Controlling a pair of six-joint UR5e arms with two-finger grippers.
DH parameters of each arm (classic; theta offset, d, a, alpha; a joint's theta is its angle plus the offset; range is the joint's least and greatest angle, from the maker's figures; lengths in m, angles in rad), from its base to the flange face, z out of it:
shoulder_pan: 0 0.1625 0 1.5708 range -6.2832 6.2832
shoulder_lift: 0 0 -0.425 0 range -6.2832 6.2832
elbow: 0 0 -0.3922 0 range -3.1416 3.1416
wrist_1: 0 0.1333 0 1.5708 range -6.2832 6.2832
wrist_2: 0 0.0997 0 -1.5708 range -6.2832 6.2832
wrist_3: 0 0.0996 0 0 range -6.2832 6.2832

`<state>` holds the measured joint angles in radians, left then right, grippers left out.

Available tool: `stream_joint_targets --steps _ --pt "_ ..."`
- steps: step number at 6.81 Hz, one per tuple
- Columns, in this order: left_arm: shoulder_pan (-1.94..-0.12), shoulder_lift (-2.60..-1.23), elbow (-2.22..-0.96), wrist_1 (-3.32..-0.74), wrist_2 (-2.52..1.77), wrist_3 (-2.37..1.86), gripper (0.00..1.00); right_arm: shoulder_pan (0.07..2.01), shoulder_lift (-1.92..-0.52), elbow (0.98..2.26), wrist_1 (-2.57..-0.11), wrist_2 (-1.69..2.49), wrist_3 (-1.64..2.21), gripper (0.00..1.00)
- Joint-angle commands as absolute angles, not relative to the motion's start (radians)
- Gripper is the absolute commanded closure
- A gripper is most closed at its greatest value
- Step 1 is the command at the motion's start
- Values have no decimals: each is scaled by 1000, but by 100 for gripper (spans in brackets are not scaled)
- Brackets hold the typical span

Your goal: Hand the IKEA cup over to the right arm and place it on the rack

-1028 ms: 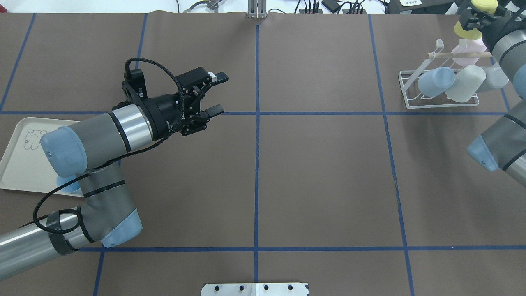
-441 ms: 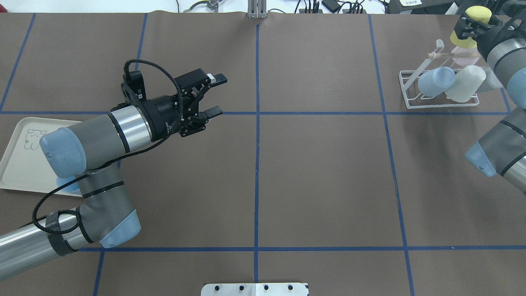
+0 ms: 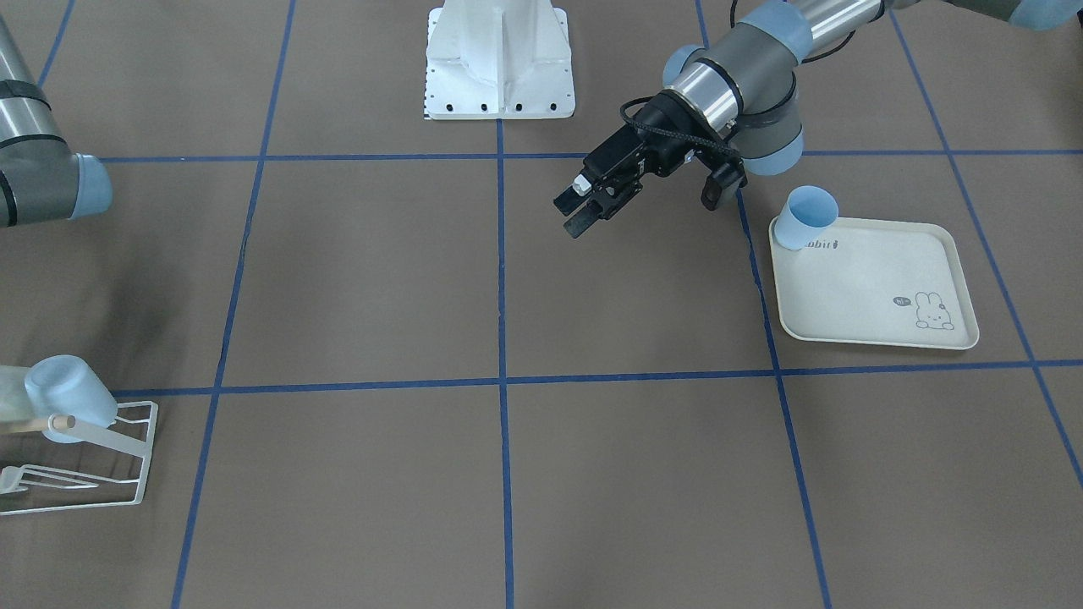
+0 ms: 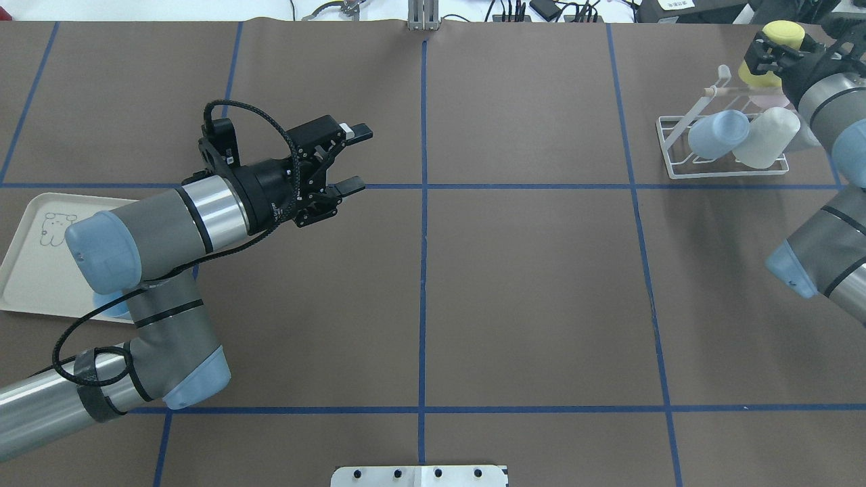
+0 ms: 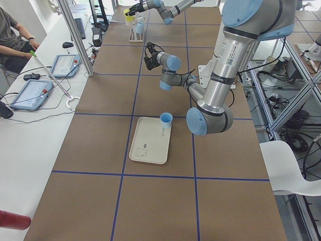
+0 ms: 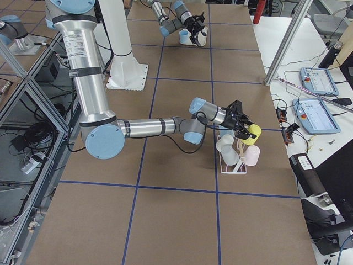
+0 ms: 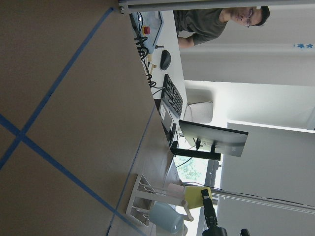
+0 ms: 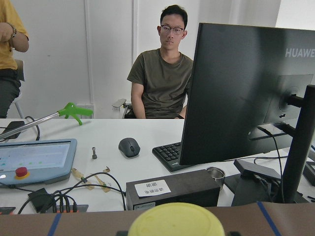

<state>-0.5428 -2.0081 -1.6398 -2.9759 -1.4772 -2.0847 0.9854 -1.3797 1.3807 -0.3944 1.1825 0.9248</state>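
Note:
My right gripper [image 4: 777, 54] is shut on a yellow cup [image 4: 783, 30] and holds it above the far end of the white wire rack [image 4: 670, 159], by its wooden dowel [image 4: 717, 88]. The cup also shows in the exterior right view [image 6: 252, 134] and fills the bottom of the right wrist view [image 8: 176, 221]. On the rack hang a blue cup [image 4: 717, 133], a cream cup [image 4: 764, 138] and a pink cup [image 6: 251, 155]. My left gripper [image 4: 355, 159] is open and empty over the table's left-middle. Another blue cup [image 3: 805, 218] stands on the cream rabbit-print tray [image 3: 880, 288].
The tray lies at the table's left edge, partly under my left arm [image 4: 135, 230] in the overhead view. Beyond the far table edge are a monitor [image 8: 246, 93], a keyboard, cables and two operators, one seated and one standing. The robot's white base [image 3: 499, 59] stands at the near edge.
My right gripper has carried the yellow cup a little down and left, closer to the rack's dowel. My left gripper has drawn back very slightly and stays open.

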Motion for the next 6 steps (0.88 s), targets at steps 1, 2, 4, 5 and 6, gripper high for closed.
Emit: stream_joint_targets --steps 1,2,4,5,6 --pt "-541 -2006 -1640 -2976 -1477 -2085 0 977 -1385 1381 -394 1183 925 100" --pt "-540 -2006 -1638 -2974 -1476 -2085 0 974 -1387 1381 -394 1183 927 100" --pt "-540 -2006 -1640 -2974 -1476 -2085 0 974 -1390 1379 -394 1183 942 100" --pt "-540 -2006 -1640 -2974 -1476 -2085 0 974 -1391 1379 -394 1183 942 100" --pt "-538 -2006 -1640 -2974 -1476 -2085 0 974 -1405 1379 -393 1184 942 94"
